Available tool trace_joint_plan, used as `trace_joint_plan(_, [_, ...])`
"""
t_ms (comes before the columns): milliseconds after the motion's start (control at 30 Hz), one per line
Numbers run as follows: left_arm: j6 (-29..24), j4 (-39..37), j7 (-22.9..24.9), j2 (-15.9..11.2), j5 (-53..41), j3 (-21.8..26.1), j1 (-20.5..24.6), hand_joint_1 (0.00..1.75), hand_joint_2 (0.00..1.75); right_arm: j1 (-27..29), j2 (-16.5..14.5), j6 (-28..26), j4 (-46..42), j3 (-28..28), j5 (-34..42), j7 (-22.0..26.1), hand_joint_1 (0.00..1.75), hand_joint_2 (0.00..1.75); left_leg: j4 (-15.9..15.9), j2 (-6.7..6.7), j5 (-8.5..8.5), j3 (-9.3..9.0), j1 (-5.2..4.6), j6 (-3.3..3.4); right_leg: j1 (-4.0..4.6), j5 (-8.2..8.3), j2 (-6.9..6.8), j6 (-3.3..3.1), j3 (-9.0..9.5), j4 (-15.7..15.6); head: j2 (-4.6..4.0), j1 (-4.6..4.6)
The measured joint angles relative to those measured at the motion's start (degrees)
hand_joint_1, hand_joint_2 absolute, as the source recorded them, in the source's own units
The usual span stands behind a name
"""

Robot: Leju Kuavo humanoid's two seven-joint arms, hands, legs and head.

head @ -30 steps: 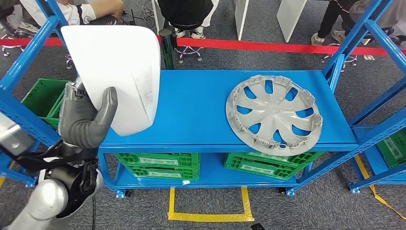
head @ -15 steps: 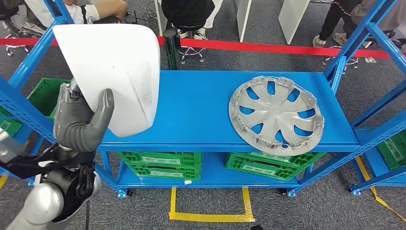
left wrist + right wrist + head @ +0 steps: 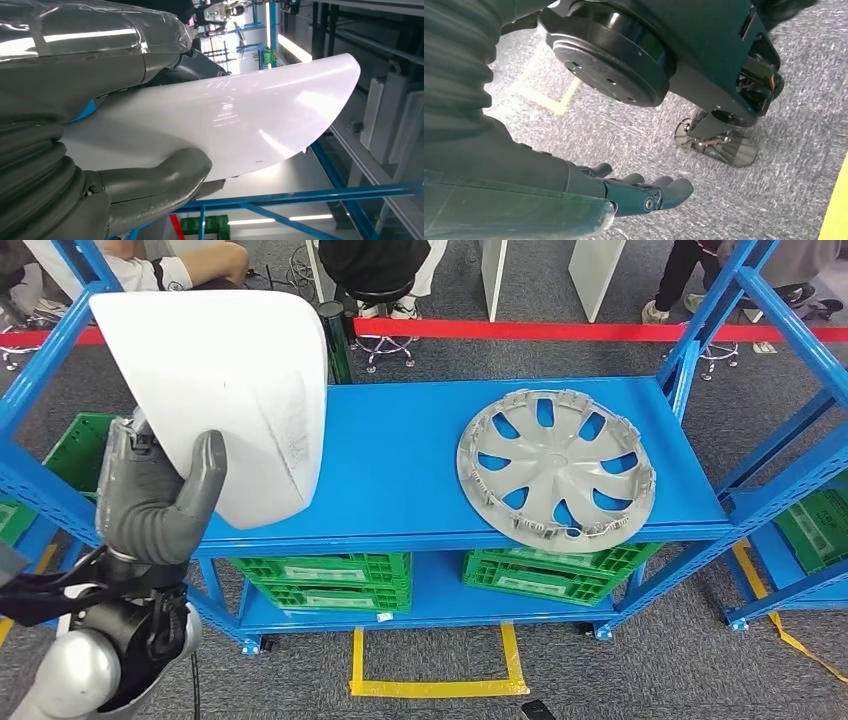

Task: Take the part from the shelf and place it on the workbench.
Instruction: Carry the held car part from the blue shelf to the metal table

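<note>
The left hand (image 3: 160,502) gripped the white part (image 3: 225,400) by its lower edge, thumb pressed across the near face and the fingers (image 3: 165,175) wrapped behind, as the left wrist view confirmed. The part was held raised and roughly upright, off the blue shelf (image 3: 400,470), above the shelf's left front corner. In my judgement it was gripped low because that edge was what the hand could close around, and carried upright to keep its broad curved face free of the shelf frame during removal.

The right hand (image 3: 639,192) hung beside the robot's body above the grey carpet, holding nothing, fingers loosely extended with a slight inward curl. It took no part in the carry.

On the shelf's top deck, right of the held part and well apart from it, lay a silver wheel cover (image 3: 555,468), flat, its front rim just overhanging the deck edge. Beneath the deck, green crates (image 3: 325,580) sat on the lower level. A yellow floor marking (image 3: 430,680) lay in front of the shelf. Beyond the shelf ran a red barrier strip (image 3: 520,330), with seated persons behind it.

No workbench was visible, so the placing step remained outstanding. The lifting stage appeared complete.
</note>
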State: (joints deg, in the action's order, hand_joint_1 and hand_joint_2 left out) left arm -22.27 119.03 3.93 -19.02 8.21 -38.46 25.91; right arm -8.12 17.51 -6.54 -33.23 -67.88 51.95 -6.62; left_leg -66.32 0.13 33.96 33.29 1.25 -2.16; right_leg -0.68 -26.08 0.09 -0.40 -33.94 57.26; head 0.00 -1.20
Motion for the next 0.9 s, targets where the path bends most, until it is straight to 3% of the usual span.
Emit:
trace_joint_plan(67, [0.0, 0.0, 0.0, 0.0, 0.2, 0.0, 0.1, 1.75, 1.75, -0.1, 0.1, 0.0, -0.1, 0.0, 0.1, 0.0, 0.00, 1.75, 6.1, 0.00, -2.24, -3.28, 0.09, -0.04, 0.03, 0.05, 0.18, 0.70, -0.34, 0.5, 0.00, 0.30])
trace_joint_plan(100, [-0.1, 0.0, 0.0, 0.0, 0.3, 0.0, 0.2, 1.75, 1.75, -0.1, 0.2, 0.1, -0.2, 0.0, 0.2, 0.0, 0.00, 1.75, 7.5, -0.08, -2.34, -3.83, 0.05, 0.16, 0.10, 0.19, 0.27, 1.11, -0.52, 0.7, 0.00, 0.40])
trace_joint_plan(200, [-0.3, 0.0, -0.1, 0.0, 0.6, -0.2, 0.3, 1.75, 1.75, 0.0, 0.3, 0.2, -0.2, -0.1, 0.6, -0.1, 0.00, 1.75, 7.9, -0.31, -2.76, -3.22, -0.12, 1.60, 0.00, 0.58, 0.29, 2.19, -0.94, 0.8, 0.00, 0.32])
trace_joint_plan(267, [-0.4, 0.0, -0.2, 0.0, 0.7, -0.2, 0.6, 1.75, 1.75, 0.0, 0.3, 0.3, -0.2, -0.2, 1.0, -0.1, 0.00, 1.75, 8.0, -0.35, -3.50, -2.49, -0.16, 2.72, -0.16, -1.96, 0.20, 2.70, -2.04, 3.4, 0.00, -0.03])
trace_joint_plan(333, [-0.5, 0.0, -0.3, 0.0, 0.8, -0.3, 0.6, 1.75, 1.75, 0.0, 0.3, 0.3, -0.2, -0.3, 1.2, -0.1, 0.00, 1.75, 8.0, -0.43, -4.23, -1.48, -0.44, 3.44, -0.20, -6.92, 0.13, 2.96, -4.49, 10.4, 0.00, -0.56])
trace_joint_plan(367, [-0.5, 0.0, -0.3, 0.0, 0.8, -0.3, 0.6, 1.75, 1.75, 0.0, 0.3, 0.3, -0.2, -0.3, 1.3, -0.1, 0.00, 1.75, 7.9, -0.49, -4.59, -0.96, -0.66, 3.64, -0.19, -8.90, 0.13, 2.95, -5.65, 14.2, 0.00, -0.74])
trace_joint_plan(400, [-0.6, 0.0, -0.3, 0.0, 0.8, -0.4, 0.6, 1.75, 1.75, 0.0, 0.3, 0.3, -0.2, -0.3, 1.3, -0.1, 0.00, 1.75, 7.9, -0.55, -4.94, -0.50, -0.93, 3.79, -0.12, -9.88, 0.13, 2.80, -6.13, 16.7, 0.00, -0.85])
trace_joint_plan(433, [-0.6, 0.0, -0.3, 0.0, 0.9, -0.4, 0.6, 1.75, 1.75, 0.0, 0.3, 0.3, -0.2, -0.4, 1.4, -0.1, 0.00, 1.75, 7.9, -0.63, -5.25, -0.12, -1.23, 3.91, 0.00, -9.70, 0.14, 2.47, -5.59, 17.0, 0.00, -0.92])
trace_joint_plan(467, [-0.7, 0.0, -0.3, -0.1, 0.9, -0.5, 0.6, 1.75, 1.75, 0.0, 0.3, 0.3, -0.3, -0.4, 1.5, -0.1, 0.00, 1.75, 7.9, -0.70, -5.53, 0.17, -1.55, 4.00, 0.22, -8.50, 0.15, 1.93, -3.94, 15.1, 0.00, -0.98])
trace_joint_plan(567, [-0.9, 0.0, -0.2, -0.1, 1.0, -0.6, 0.6, 1.75, 1.75, -0.2, 0.6, 0.2, -0.5, -0.5, 1.6, -0.1, 0.00, 1.75, 7.9, -0.74, -6.24, 0.66, -2.16, 3.99, 1.50, -4.64, 0.08, -0.80, 3.40, 3.2, 0.00, -0.85])
trace_joint_plan(633, [-1.1, 0.0, 0.1, -0.2, 1.0, -0.6, 0.3, 1.75, 1.75, -0.3, 1.1, 0.3, -0.8, -0.6, 1.6, -0.4, 0.00, 1.75, 7.9, -0.57, -6.82, 0.98, -1.87, 3.44, 2.21, -4.17, 0.00, -1.71, 5.10, -0.2, 0.00, -0.76])
trace_joint_plan(733, [-1.4, 0.4, 1.0, -0.7, 0.6, -0.7, -0.6, 1.75, 1.75, -0.3, 1.3, -0.2, -1.4, -1.0, 0.5, -1.9, 0.00, 1.75, 7.8, -0.36, -6.65, 1.45, -1.59, 2.45, 2.14, -2.53, -0.15, -1.69, 5.23, -2.2, 0.00, -1.26])
trace_joint_plan(800, [-1.4, 0.8, 1.7, -1.3, 0.1, -0.7, -1.2, 1.75, 1.75, -0.4, 1.5, -1.2, -2.0, -1.4, -0.5, -3.0, 0.00, 1.75, 4.4, -0.34, -3.04, 2.84, -1.47, 1.70, 1.59, -1.24, -0.38, -1.53, 4.75, -3.3, 0.00, -1.11])
trace_joint_plan(867, [-1.4, 1.2, 2.2, -1.8, -0.1, -0.7, -1.9, 1.75, 1.75, -0.6, 1.6, -2.2, -2.7, -1.7, -1.1, -3.9, 0.00, 1.75, -2.3, -0.35, 1.57, 5.00, -1.01, 0.78, 1.28, -0.45, -0.41, -1.30, 3.43, -3.1, 0.00, -0.79])
trace_joint_plan(900, [-1.4, 1.4, 2.4, -2.1, -0.2, -0.7, -2.3, 1.75, 1.75, -0.6, 1.7, -2.7, -3.1, -1.8, -1.2, -4.2, 0.00, 1.75, -5.1, -0.33, 2.67, 5.64, -0.75, 0.34, 1.10, -0.15, -0.45, -1.05, 2.65, -2.8, 0.00, -0.72])
